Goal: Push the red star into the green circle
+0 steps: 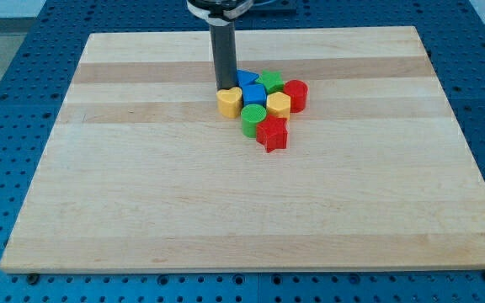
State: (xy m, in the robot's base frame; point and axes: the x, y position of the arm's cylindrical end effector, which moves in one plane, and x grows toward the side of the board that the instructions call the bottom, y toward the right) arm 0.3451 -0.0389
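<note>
- Nearest the view's bottom is a long bare stretch of the wooden counter (226, 219); every block sits bunched in one cluster nearer the view's top.
- The red star (272, 133) is the closest block of that cluster, at its lower edge. It looks to be touching the green circle (253, 119), which sits just up and to the view's left of it.
- So I judge the task nearly or already met; a good finish needs only a small nudge, not a long shove.
- Behind those two lie a yellow block (279, 103) and a blue block (254, 93), with a yellow heart-like block (229, 101) at the cluster's left and a red cylinder (296, 95) at its right.
- Farther back sit a second green block (270, 81) and a blue piece (246, 77), partly hidden by the rod.
- The rod's tip (225, 88) rests at the cluster's upper-left corner, just above the yellow heart-like block and beside the blue piece, on the far side from the star.
- There is no claw on this arm, so there is no opening or hold to report.
- To do it well, I would bring the tip round the cluster's right side to the star's lower right, then press gently up and left; pushing from where it stands would scatter the pack.
</note>
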